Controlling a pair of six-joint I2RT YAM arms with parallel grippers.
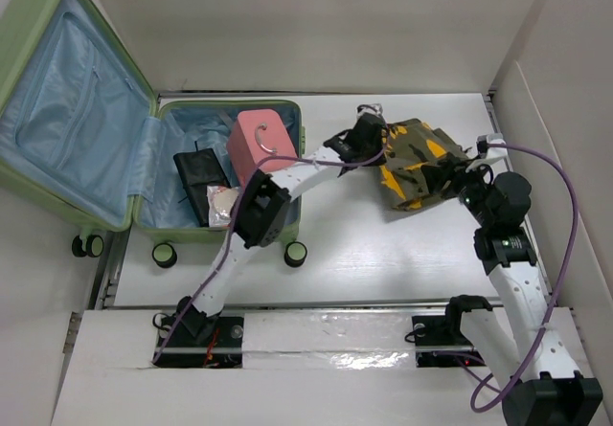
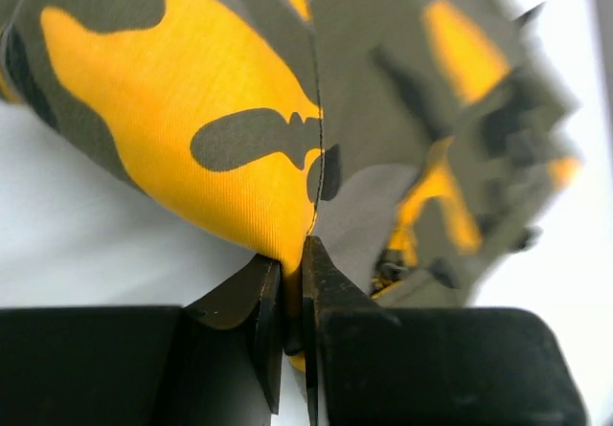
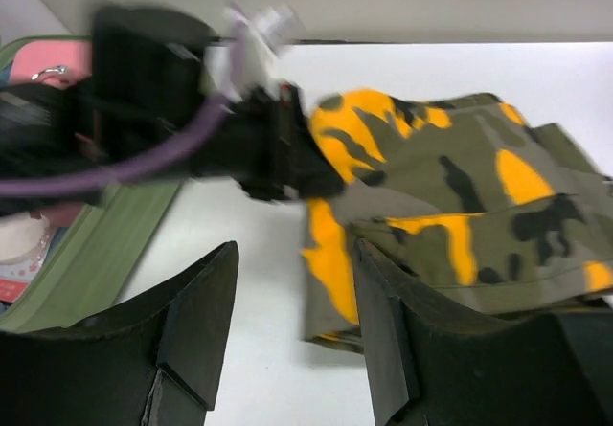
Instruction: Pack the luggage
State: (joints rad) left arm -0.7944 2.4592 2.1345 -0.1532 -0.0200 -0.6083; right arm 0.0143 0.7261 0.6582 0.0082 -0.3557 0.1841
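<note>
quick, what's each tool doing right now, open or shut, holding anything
left tool: closed, pinching an edge of the camouflage garment
right tool: open, holding nothing

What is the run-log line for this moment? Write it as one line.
left gripper: shut on camouflage garment edge | right gripper: open beside garment | luggage: open, pink case inside

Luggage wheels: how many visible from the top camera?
3 wheels: one below the open lid's near edge, two below the packed half's near edge, at its left and right corners. Others may be hidden under the luggage.
</note>
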